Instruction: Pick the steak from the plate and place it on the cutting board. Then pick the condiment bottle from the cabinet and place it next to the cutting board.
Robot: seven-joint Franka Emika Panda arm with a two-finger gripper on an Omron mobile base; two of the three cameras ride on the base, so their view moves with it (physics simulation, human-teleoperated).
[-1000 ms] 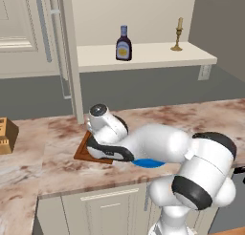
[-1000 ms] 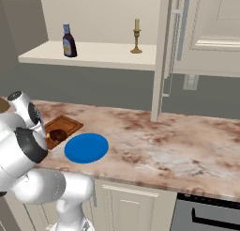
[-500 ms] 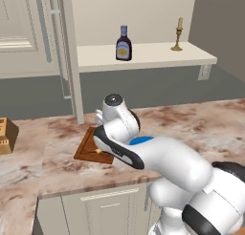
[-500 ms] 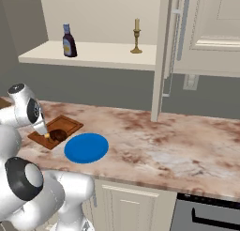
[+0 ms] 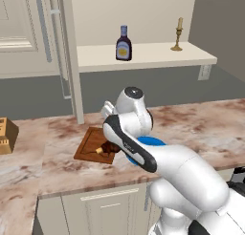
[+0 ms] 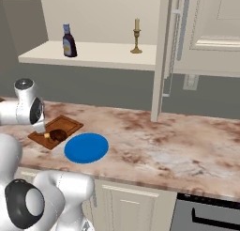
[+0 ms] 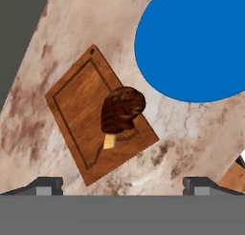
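You can see the steak (image 7: 122, 110) lying on the cutting board (image 7: 76, 105), toward the board's edge nearest the plate (image 7: 196, 43), with its pale bone end pointing to about 7 o'clock in the hand view. Your hand (image 7: 122, 185) hangs above the counter (image 7: 182, 129) with its two fingertips (image 7: 45, 185) spread as wide as they go and nothing between them; the steak sits free of them. In the hand view the bare blue plate lies at about 1 o'clock from the board, just beside it, not touching.

In the left base view the board (image 5: 91, 144) is at about 9 o'clock from the arm's wrist, and the plate (image 5: 152, 141) peeks out behind the arm. The condiment bottle (image 5: 124, 43) stands upright on the cabinet (image 5: 143, 55) shelf, well apart from the brass candlestick (image 5: 178, 34) toward the shelf's other end. A tan wooden block (image 5: 6, 135) rests at the counter's far left edge.
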